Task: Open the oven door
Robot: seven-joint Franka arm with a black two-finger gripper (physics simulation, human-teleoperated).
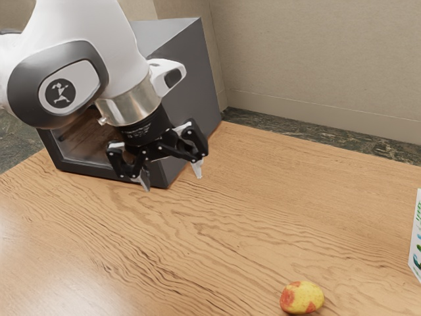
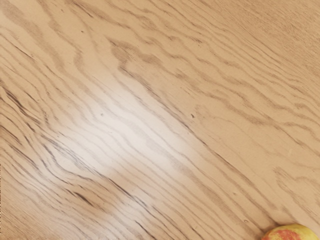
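My end effector [image 1: 172,182] points downward with its two fingers spread apart, below my bent white arm [image 1: 85,62].

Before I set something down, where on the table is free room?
The table is bare between the oven and the yellow-red fruit, and between that fruit and the box at the exterior view's right edge. It is crowded by the oven's near corner, where the open hand hangs.

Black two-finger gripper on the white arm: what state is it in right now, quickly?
Black two-finger gripper: open, its fingers standing well apart, holding nothing.
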